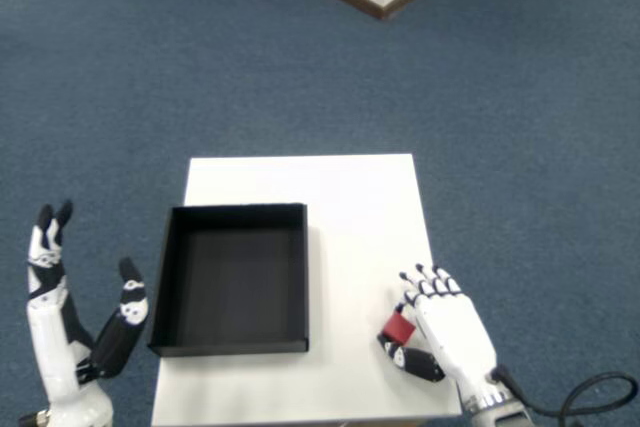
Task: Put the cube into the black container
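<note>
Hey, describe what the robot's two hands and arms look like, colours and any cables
Both are white five-finger hands with black joints and black fingertips. The right robot hand has a white back, black knuckle segments, a grey metal wrist cuff, and a black cable looping off by the wrist. The left robot hand has white finger shells, black links and a white forearm.

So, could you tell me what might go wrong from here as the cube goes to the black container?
The small red cube is between the white right hand's thumb and fingertip; it may slip. It sits near the white table's front edge and could fall off. The black rectangular container's raised wall could catch a low carry.
</note>
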Robot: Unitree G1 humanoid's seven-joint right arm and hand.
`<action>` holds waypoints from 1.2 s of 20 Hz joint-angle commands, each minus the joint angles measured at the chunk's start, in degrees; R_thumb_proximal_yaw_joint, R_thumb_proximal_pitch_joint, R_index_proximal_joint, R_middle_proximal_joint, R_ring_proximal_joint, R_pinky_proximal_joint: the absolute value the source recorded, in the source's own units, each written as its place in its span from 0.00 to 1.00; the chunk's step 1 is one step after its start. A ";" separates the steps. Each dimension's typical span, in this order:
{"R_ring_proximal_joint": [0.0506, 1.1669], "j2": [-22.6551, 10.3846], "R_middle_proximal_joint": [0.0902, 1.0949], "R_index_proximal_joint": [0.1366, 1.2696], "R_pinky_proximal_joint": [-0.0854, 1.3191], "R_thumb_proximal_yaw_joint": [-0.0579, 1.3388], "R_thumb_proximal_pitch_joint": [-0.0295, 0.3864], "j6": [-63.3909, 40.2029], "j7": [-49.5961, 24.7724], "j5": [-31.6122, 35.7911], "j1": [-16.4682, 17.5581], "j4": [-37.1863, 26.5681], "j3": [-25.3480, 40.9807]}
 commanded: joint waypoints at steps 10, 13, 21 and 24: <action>0.08 2.20 0.13 0.85 0.08 0.91 0.41 -14.71 -29.51 -7.54 -6.66 3.60 5.90; 0.07 4.36 0.13 0.85 0.08 0.91 0.41 -19.75 -30.34 -8.40 -8.92 7.75 6.43; 0.07 7.70 0.12 0.86 0.07 0.91 0.39 -36.51 -29.74 -2.41 -10.34 27.28 17.20; 0.07 9.23 0.12 0.86 0.07 0.92 0.39 -38.34 -28.24 2.44 -9.92 31.74 23.92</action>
